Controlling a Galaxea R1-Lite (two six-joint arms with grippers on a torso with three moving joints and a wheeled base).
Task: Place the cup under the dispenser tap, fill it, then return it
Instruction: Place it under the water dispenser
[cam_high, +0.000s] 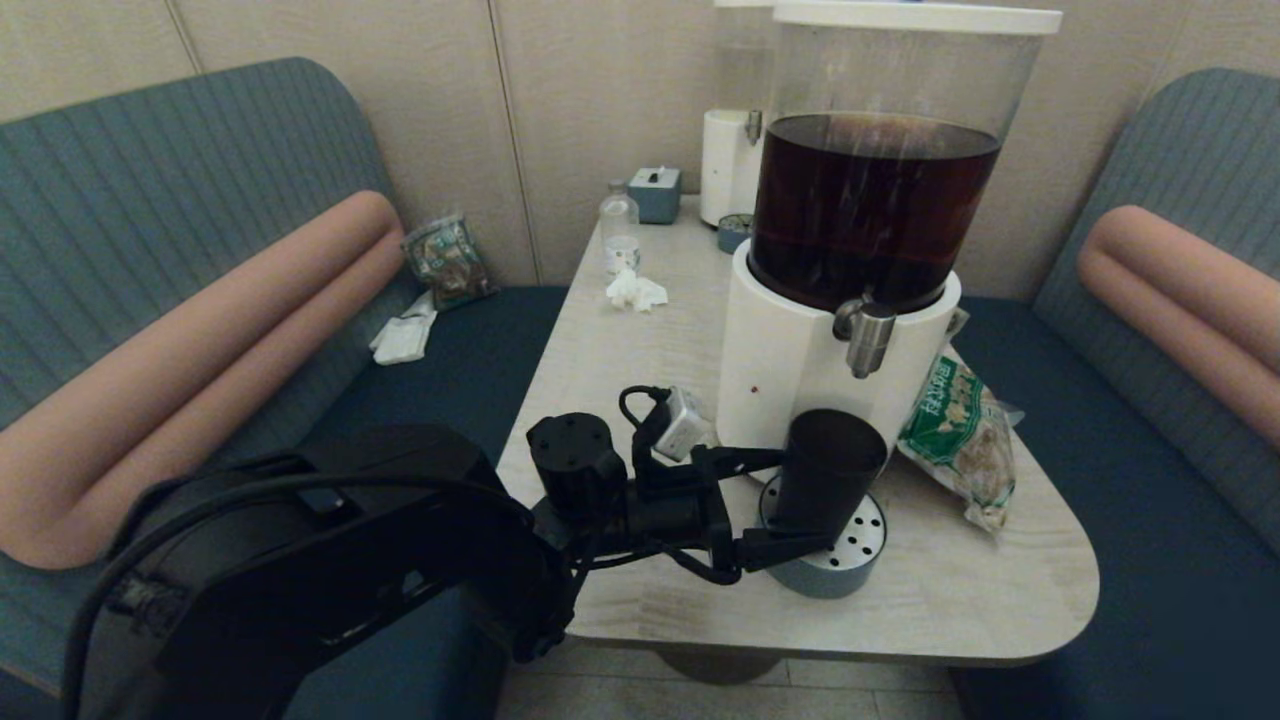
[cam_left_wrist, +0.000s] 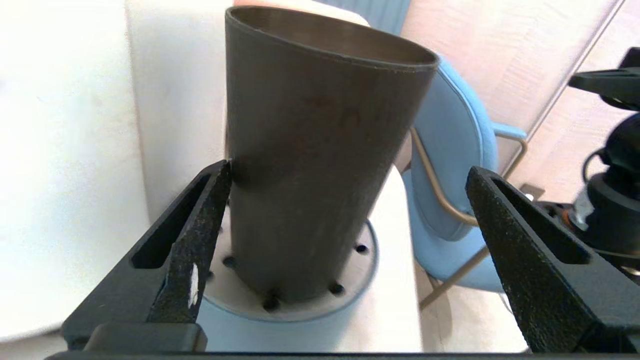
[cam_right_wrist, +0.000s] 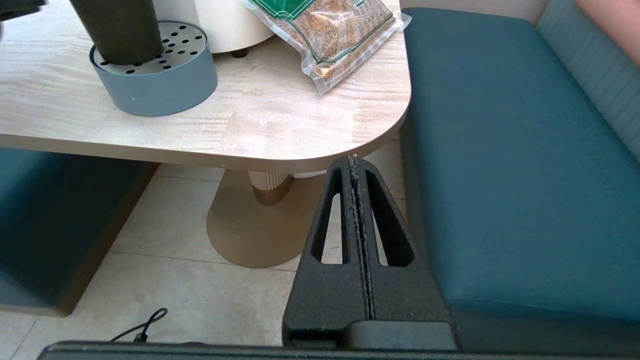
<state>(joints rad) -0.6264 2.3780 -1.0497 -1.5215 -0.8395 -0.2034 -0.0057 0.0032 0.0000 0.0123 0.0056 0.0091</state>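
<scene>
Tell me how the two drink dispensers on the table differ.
The big dispenser stands near the table's front, its clear tank holding dark brown drink; the smaller dispenser stands at the back by the wall, and its tank looks clear, with no dark drink showing. The big one has the black cup below its silver tap; the smaller has none. Both have white bases and clear tanks.

A green-printed snack bag (cam_high: 958, 428) is laid on the tabletop (cam_high: 960, 590) beside the big dispenser's white base. Farther back are seen a small clear bottle (cam_high: 619, 228), a crumpled tissue (cam_high: 635, 291) just before it, and — against the wall — a grey-blue tissue box (cam_high: 656, 194) beside a smaller white dispenser (cam_high: 728, 165).
</scene>
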